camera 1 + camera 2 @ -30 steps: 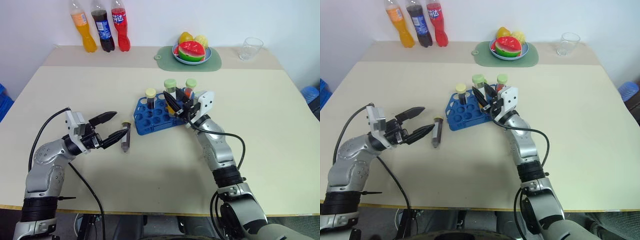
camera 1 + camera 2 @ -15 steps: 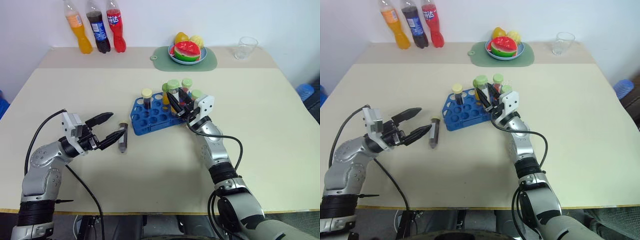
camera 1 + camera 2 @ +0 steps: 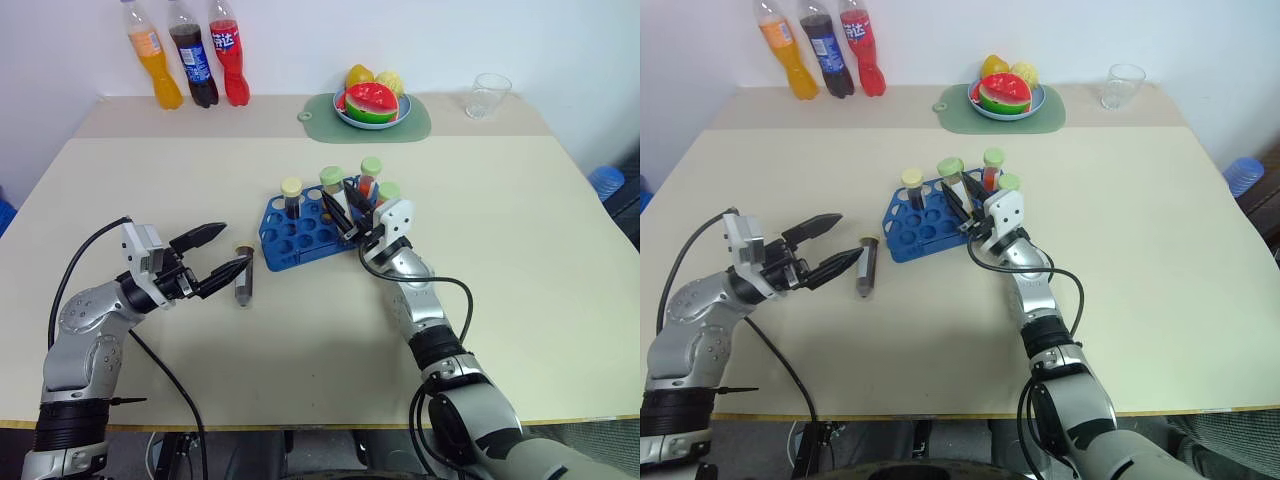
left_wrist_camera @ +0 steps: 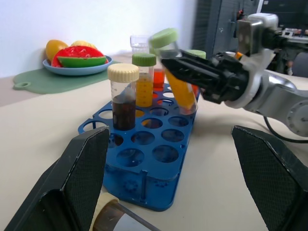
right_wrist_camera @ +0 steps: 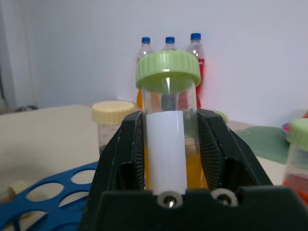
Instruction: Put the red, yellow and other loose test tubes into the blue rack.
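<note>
My right gripper (image 3: 345, 208) is clenched on the yellow tube (image 5: 168, 144), tilted over the blue rack (image 3: 300, 235). My left gripper (image 3: 232, 250) is spread wide, fingers flanking the brown tube (image 3: 242, 276) lying on the table (image 3: 520, 220) beside the rack. 4 tubes already stand in it.

The small bright blue plastic rack with round holes (image 3: 305, 228) sat mid-table. A brown-liquid tube with a cream cap (image 3: 291, 196) and a red-liquid tube with a green cap (image 3: 370, 176) stood upright in it. A yellow-liquid tube with a white label (image 5: 166, 144) leaned over its holes, perhaps partly seated. Another brown tube (image 3: 241, 274) lay flat just left of the rack.
</note>
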Motion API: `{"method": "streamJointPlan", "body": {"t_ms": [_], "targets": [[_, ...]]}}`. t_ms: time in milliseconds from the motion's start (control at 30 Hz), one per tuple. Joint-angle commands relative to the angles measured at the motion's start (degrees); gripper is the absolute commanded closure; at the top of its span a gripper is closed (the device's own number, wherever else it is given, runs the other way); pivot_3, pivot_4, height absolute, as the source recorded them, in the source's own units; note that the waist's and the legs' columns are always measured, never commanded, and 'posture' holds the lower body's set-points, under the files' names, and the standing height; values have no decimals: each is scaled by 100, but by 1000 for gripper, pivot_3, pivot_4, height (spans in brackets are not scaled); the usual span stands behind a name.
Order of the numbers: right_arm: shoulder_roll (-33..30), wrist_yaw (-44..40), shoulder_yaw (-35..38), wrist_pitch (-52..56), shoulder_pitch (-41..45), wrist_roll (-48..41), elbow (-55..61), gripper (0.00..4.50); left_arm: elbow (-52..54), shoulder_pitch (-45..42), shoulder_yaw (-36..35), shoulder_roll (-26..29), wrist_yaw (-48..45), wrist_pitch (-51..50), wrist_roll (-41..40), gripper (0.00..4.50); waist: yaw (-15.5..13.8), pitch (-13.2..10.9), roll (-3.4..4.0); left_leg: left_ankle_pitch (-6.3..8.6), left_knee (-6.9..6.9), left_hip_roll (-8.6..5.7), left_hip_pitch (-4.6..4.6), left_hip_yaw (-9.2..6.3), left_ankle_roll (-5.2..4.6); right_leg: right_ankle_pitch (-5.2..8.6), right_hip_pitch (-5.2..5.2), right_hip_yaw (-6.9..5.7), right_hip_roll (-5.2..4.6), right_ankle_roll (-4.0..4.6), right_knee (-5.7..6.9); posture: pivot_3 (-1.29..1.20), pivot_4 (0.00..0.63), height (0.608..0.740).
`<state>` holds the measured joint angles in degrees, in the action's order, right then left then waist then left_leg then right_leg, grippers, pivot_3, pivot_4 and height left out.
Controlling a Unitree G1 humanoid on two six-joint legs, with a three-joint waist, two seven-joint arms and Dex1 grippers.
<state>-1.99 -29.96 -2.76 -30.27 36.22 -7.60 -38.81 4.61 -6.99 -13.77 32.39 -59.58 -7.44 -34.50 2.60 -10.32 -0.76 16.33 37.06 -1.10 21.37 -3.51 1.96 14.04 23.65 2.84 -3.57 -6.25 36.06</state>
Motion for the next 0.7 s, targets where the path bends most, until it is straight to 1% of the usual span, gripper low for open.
{"method": "streamJointPlan", "body": {"t_ms": [33, 167, 300, 467, 633, 700], "targets": [[-44, 117, 145, -121, 87, 50, -525, 2892, 174, 25, -125, 36, 25, -13, -105, 332, -13, 0, 0, 0, 0, 0, 1, 0, 0, 0, -1, 0, 0, 0, 0, 0, 150, 740], [-32, 206, 237, -307, 247, -3, -866, 2892, 254, 107, -143, 25, 64, -25, -118, 332, -14, 1, -2, 0, 3, 0, 1, -2, 0, 0, -5, 0, -7, -1, -2, 0, 150, 740], [-5, 235, 313, -453, 356, -65, -943, 2892, 300, 146, -160, 18, 93, -44, -127, 332, -17, 1, -2, -1, 7, 0, -1, -5, 1, -1, -10, 0, -7, -1, -1, 0, 150, 740], [-21, 177, 337, -557, 359, -151, -724, 2892, 297, 138, -147, 3, 118, -36, -121, 332, -17, 1, -1, -1, 7, 0, 0, -7, 1, 0, -10, -1, -7, -1, -1, 0, 150, 740], [-42, -168, 315, -430, 181, -407, -284, 2892, 253, 85, -98, -54, 126, -17, -103, 332, -13, -1, 1, -1, 6, 0, 1, -7, 1, 0, -7, 0, -6, -1, -1, 0, 150, 740], [-54, -187, 295, -403, 102, -425, -88, 2892, 234, 66, -74, -86, 119, -10, -90, 332, -10, -2, 3, -1, 5, 0, 2, -7, 1, 0, -6, 0, -6, -1, -1, 0, 150, 740]]}}
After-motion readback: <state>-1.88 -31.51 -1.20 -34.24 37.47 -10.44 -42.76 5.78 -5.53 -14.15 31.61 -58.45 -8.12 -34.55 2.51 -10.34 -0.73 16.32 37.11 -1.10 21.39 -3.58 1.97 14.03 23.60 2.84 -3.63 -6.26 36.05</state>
